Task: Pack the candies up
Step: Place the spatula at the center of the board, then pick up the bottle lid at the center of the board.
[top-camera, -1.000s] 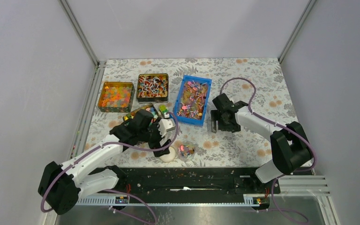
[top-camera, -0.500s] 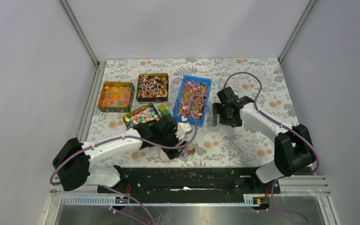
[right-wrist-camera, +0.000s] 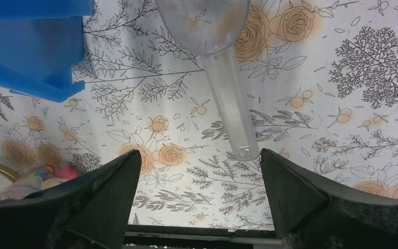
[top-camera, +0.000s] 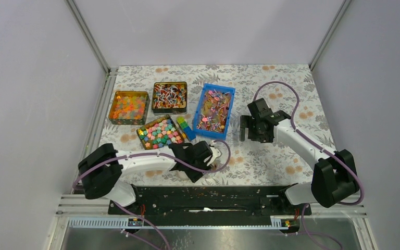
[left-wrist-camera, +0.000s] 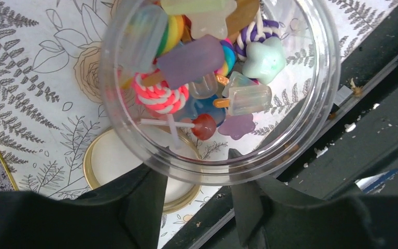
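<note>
Left wrist: gripper (left-wrist-camera: 194,171) by jar (left-wrist-camera: 322,78) near table (left-wrist-camera: 41,78) edge.

Candies (top-camera: 214,109) lie in the bin (top-camera: 210,134). Left of the bin stands a tin (top-camera: 170,111), with a second tin (top-camera: 128,122) further left. A tray (top-camera: 140,133) of star-shaped pieces lies at the bin's near left corner. A scoop (right-wrist-camera: 223,78) lies right of the bin. Before the bin stands a jar (left-wrist-camera: 311,104), a lid (left-wrist-camera: 109,161) just beside it.
</note>
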{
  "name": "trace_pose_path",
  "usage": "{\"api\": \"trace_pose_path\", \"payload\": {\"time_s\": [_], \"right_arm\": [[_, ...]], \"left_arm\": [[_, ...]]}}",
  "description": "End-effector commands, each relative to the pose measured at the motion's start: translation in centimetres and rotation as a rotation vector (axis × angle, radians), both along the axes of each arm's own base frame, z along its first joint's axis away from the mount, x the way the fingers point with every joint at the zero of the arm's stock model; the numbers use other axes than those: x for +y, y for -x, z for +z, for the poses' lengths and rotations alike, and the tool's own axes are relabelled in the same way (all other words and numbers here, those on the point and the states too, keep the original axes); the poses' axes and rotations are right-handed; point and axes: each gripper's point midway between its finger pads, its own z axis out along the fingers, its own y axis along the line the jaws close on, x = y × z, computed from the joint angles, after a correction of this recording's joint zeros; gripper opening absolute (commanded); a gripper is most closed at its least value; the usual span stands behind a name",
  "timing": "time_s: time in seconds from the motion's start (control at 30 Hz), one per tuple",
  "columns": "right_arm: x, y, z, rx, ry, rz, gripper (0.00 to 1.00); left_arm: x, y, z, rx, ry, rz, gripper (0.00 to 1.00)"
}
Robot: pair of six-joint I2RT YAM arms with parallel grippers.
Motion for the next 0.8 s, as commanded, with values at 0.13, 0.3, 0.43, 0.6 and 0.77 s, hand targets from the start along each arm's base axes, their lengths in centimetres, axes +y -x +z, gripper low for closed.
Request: {"api": "trace_pose_path", "payload": {"time_s": [0.13, 0.3, 0.43, 0.6, 0.77], "right_arm": [[0.3, 0.5, 0.6, 0.006, -0.038, 0.007, 0.92], [0.2, 0.3, 1.2, -0.014, -0.040, 0.013, 0.92], [0.1, 0.1, 1.6, -0.022, -0.034, 0.014, 0.92], [0.3, 0.2, 1.8, -0.013, -0.041, 0.029, 0.92], [0.8, 0.2, 2.3, -0.017, -0.068, 0.043, 0.94]], "left_arm": [[-1.2, -0.9, -0.7, -0.003, -0.048, 0.027, 0.36], [-0.9, -1.0, -1.3, 0.011, -0.082, 0.028, 0.24], [-1.0, -0.9, -1.4, 0.027, -0.090, 0.021, 0.04], [-0.8, -1.2, -0.2, 0.004, -0.078, 0.033, 0.00], [-0.4, -2.2, 1.8, -0.043, -0.064, 0.067, 0.00]]}}
